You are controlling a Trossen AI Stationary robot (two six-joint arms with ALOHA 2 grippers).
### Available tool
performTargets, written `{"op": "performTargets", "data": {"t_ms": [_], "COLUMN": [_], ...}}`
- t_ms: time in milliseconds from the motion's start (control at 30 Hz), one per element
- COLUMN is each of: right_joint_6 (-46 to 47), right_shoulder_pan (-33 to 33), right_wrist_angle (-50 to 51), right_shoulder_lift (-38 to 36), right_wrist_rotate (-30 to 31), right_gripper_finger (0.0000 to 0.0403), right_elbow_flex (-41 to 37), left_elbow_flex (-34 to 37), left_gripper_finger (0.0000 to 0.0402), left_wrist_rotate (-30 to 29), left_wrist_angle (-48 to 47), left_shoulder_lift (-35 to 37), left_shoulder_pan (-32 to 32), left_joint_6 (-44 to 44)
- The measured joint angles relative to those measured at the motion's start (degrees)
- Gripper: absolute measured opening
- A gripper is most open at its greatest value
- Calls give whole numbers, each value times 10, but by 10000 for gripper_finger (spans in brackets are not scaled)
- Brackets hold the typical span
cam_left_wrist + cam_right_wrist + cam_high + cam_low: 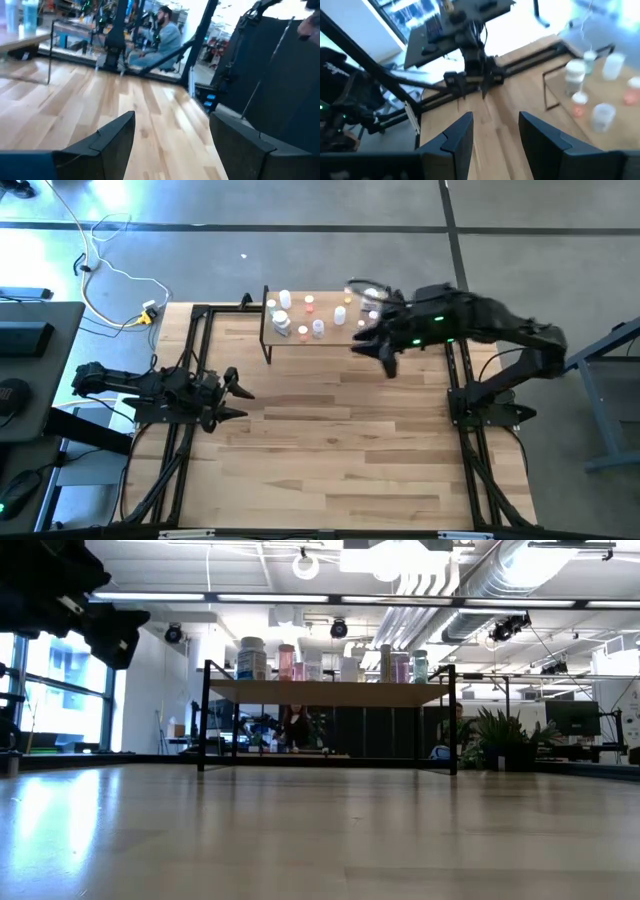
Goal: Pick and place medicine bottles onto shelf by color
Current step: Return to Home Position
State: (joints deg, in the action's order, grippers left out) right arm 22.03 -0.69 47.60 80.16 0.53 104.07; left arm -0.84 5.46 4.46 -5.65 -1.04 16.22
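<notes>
right pincer [378, 348] hangs spread and empty over the right end of the shelf [330, 338], upper centre of the high view, where the medicine bottles [300, 315] stand grouped. for the return home, lift clear first, then draw back toward the frame's right, avoiding the nearest bottles. the right arm is stretched out. left pincer [236, 393], also spread, waits at left centre over the table [340, 440].

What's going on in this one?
Nothing is being held right now. The medicine bottles stand on the shelf at the far side of the table. The right hand is open and empty near the shelf's right end. The left hand, also open and empty, waits at the table's left side.
</notes>
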Motion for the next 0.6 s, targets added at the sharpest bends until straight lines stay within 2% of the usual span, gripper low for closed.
{"op": "performTargets", "data": {"t_ms": [233,300,400,600], "right_joint_6": [-88,-101,-94,-55], "right_shoulder_pan": [3,11,20,20], "right_wrist_angle": [21,18,-8,-128], "right_shoulder_lift": [-100,-129,-182,-286], "right_wrist_rotate": [74,100,129,128], "right_gripper_finger": [149,149,149,149], "right_elbow_flex": [0,-27,-119,-332], "left_elbow_flex": [2,2,2,2], "left_gripper_finger": [248,248,248,248], "left_wrist_rotate": [-29,-44,-51,-48], "left_wrist_angle": [-3,-4,-13,-25], "left_shoulder_lift": [-2,-3,-3,-3], "left_shoulder_pan": [0,0,0,0], "left_joint_6": [-23,-18,-15,-14]}}
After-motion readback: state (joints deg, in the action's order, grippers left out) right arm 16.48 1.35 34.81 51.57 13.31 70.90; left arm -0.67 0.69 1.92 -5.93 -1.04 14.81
